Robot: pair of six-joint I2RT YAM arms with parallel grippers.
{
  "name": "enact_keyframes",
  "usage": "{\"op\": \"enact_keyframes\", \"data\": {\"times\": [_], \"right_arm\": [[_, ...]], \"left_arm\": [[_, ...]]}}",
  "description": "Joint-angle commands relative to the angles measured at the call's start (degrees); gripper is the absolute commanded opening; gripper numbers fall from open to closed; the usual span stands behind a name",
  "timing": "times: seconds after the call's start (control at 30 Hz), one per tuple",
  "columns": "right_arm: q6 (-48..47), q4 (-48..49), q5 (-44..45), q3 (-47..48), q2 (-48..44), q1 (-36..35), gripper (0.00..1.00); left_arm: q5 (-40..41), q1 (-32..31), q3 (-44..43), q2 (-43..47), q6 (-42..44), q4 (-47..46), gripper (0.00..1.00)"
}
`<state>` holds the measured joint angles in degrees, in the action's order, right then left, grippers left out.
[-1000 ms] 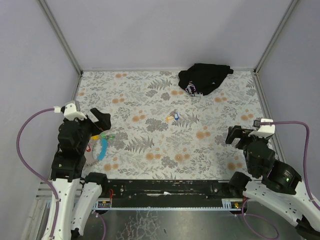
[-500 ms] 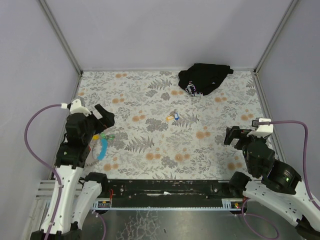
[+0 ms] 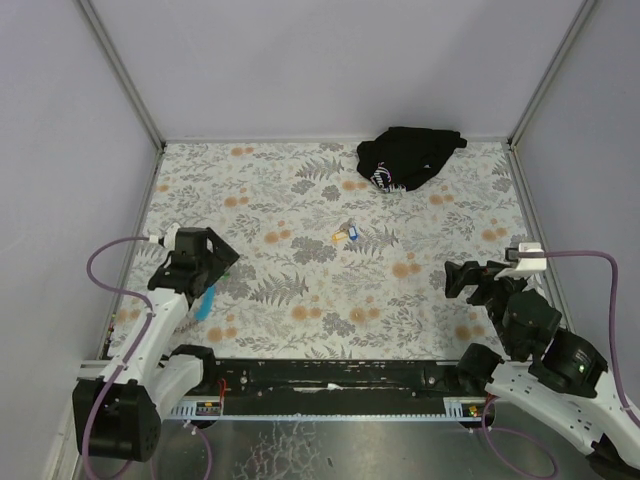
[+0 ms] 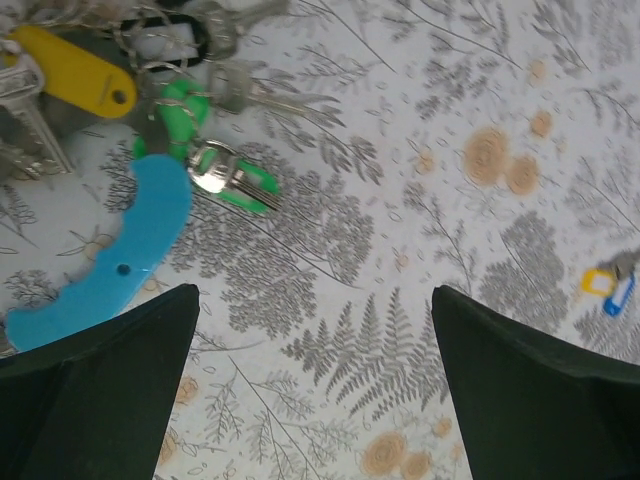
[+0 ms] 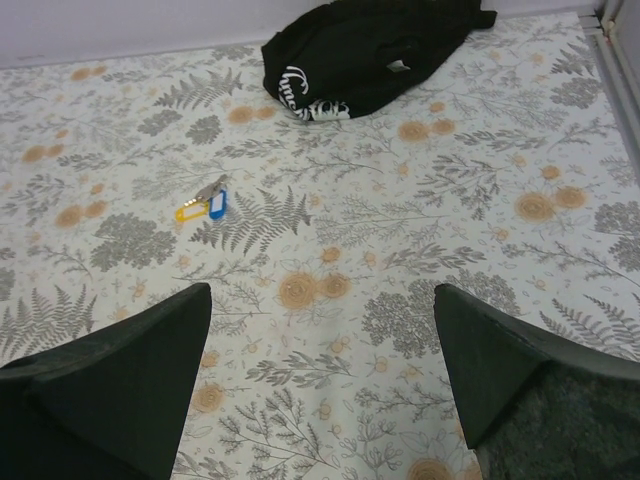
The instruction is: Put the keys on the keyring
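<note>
"Near the left edge of the worktop (image 3: pixel 300 200) lies the keyring (image 3: pixel 205 297), just beside my left gripper (image 4: pixel 315 295), which gapes wide and holds nothing."

"And the keys (image 5: pixel 205 205)?"

"Mid-worktop, well apart from the ring. My right gripper (image 5: pixel 322 290), fully spread and empty too, faces them."

"How would you go?"

"I'd drop the right one squarely over the keys and pinch the blue tag (image 5: pixel 216 205), not flat metal."
</note>
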<state>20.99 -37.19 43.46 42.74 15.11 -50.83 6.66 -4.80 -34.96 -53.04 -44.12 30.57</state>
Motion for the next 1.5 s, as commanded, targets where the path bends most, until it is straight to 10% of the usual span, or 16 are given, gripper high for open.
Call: {"op": "enact_keyframes", "data": {"times": [0.0, 0.33, 0.73, 1.47], "right_arm": [[-1.46, 3.83, -3.79, -0.63, -2.06, 0.29, 0.99], [-2.07, 4.3, -6.79, -1.15, -1.49, 0.3, 0.99], [-2.64, 4.74, -7.12, -1.11, -1.15, 0.29, 0.99], [-2.76, 4.84, -7.28, -1.09, -1.12, 0.33, 0.99]], "left_arm": [[12.96, 0.25, 2.81, -1.84, -7.14, -8.02, 1.0], [15.94, 7.43, 4.43, -15.39, -8.24, -17.16, 1.0], [-3.89, 6.71, 8.35, -25.73, -6.34, -26.41, 0.96], [-7.93, -32.97, 1.05, -35.92, -20.92, -35.25, 0.94]]}}
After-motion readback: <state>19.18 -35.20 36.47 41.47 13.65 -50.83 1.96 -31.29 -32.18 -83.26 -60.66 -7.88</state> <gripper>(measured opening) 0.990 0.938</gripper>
